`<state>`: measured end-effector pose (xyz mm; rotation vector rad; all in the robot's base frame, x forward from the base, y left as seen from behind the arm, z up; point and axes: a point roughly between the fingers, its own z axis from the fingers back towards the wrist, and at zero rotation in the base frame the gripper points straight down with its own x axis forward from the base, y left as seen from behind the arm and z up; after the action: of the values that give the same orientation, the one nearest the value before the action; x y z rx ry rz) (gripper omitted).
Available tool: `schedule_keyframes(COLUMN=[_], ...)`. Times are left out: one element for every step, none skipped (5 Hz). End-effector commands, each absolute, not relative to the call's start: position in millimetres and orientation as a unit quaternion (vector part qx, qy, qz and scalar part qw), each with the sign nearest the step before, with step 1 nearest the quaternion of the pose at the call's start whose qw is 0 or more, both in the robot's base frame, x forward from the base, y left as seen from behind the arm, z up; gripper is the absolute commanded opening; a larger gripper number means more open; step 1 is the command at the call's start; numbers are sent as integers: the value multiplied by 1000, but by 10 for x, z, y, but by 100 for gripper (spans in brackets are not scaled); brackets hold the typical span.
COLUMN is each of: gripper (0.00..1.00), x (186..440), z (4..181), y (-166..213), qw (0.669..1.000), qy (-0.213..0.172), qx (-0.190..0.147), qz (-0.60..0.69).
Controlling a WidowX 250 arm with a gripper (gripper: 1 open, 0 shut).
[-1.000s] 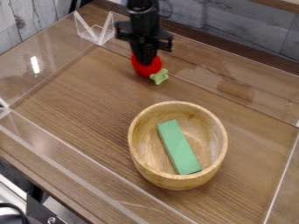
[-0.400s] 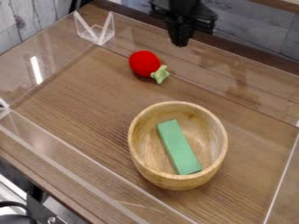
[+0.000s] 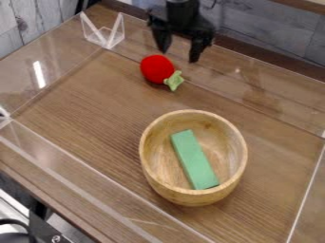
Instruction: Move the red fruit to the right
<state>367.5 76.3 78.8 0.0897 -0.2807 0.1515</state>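
The counter (image 3: 89, 114) lies bare to the left of the red fruit (image 3: 156, 65) and along the front left, giving open passage there. The gripper (image 3: 181, 49) hangs just behind and right of the fruit, jaws spread wide, blocking approach from that side. To the right of the fruit the wood is free up to the back edge. A wooden bowl (image 3: 193, 157) with a green block (image 3: 193, 158) inside fills the front centre. Clear plastic walls (image 3: 38, 68) fence the whole area.
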Motion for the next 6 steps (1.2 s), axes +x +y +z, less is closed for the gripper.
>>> schedule_keyframes(gripper=[100, 100, 100, 0, 0, 0], x=[3748, 3759, 3781, 3774, 3770, 3759], z=[817, 660, 552, 497, 487, 722], y=[850, 899, 914, 920, 915, 775], qw=[983, 985, 986, 986, 986, 983], qy=[-156, -141, -132, -128, -127, -147], qx=[54, 55, 56, 58, 59, 65], qz=[80, 85, 88, 90, 90, 85])
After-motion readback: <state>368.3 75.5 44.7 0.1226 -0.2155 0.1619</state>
